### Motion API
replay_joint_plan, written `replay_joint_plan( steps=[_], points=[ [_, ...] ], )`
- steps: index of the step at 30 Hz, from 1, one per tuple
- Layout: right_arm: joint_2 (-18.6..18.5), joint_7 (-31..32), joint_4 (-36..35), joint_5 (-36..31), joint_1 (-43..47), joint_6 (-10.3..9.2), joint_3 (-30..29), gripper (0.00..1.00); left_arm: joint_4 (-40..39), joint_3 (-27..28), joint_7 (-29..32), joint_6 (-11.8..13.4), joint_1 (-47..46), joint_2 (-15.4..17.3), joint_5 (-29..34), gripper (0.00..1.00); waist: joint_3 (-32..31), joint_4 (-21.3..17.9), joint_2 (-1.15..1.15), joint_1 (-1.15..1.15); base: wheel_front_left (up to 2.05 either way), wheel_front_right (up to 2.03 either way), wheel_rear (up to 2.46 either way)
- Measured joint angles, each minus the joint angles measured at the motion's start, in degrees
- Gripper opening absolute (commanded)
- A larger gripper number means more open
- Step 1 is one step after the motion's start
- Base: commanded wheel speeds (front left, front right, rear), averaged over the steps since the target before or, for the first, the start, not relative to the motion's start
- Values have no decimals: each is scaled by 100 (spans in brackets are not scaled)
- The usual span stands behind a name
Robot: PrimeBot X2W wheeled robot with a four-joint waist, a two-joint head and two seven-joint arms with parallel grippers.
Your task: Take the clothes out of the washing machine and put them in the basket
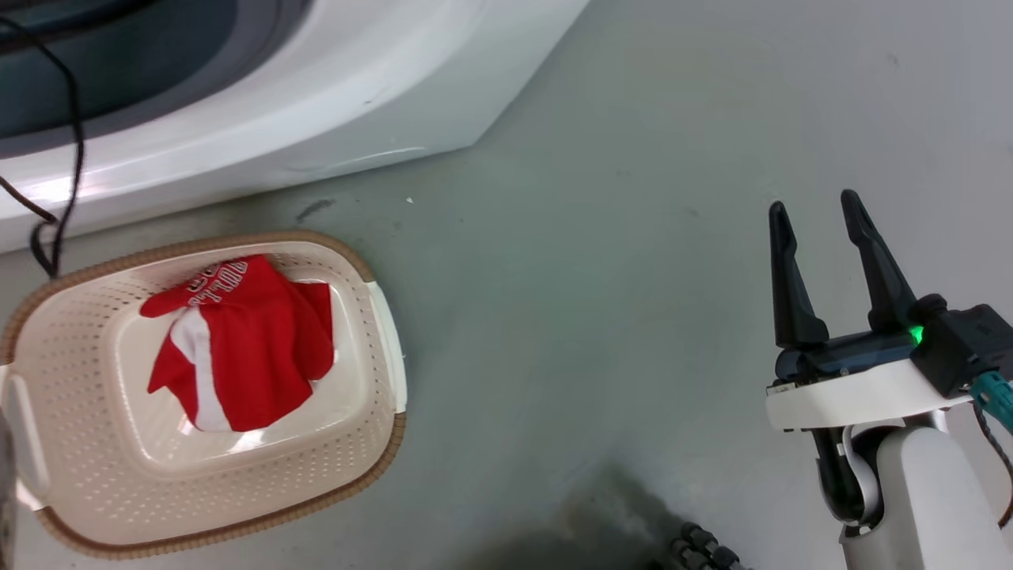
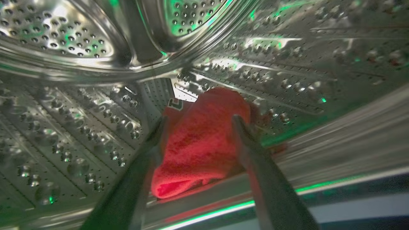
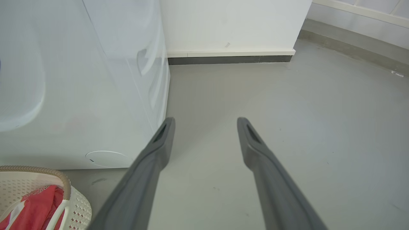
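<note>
Inside the washing machine's steel drum (image 2: 64,111), one red garment (image 2: 198,143) lies on the drum floor near the door rim. My left gripper (image 2: 198,119) is open, one finger on each side of that garment. The other red garment (image 1: 253,348), with white lettering, lies in the cream basket (image 1: 158,252) on the floor in front of the white washing machine (image 1: 316,95). Off to the right of the basket, my right gripper (image 1: 814,202) hangs open and holds nothing. The right wrist view shows my right gripper (image 3: 206,119) over bare floor, with the basket (image 3: 76,207) and its garment (image 3: 38,207) at the lower left.
A black cable (image 1: 75,142) hangs across the washer front above the basket. Grey floor (image 1: 593,277) stretches between the basket and my right arm. A white wall with a dark skirting strip (image 3: 230,59) stands beyond the washer's side (image 3: 80,95).
</note>
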Motion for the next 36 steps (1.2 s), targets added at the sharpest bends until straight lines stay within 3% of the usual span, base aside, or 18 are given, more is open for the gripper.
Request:
replay_joint_plan(
  steps=[10, 23, 25, 36],
  points=[
    [-2, 0, -58, 310, -105, 0, 350, 100, 736, -209, 1381, 196, -1116, 322, 124, 100, 538, -506, 0, 0, 0, 0, 0],
    [2, 1, -130, 457, -2, 0, 836, 100, 1506, -576, 1469, 285, -1496, 639, 573, 100, 861, -812, 0, 0, 0, 0, 0],
    [1, 1, -133, 495, 14, 0, 816, 100, 1590, -610, 1467, 270, -1553, 641, 573, 0, 875, -826, 0, 0, 0, 0, 0],
    [0, 1, -114, 430, 16, 0, 758, 100, 1768, -699, 564, 127, -1596, 602, 513, 0, 769, -717, 0, 0, 0, 0, 0]
  ],
)
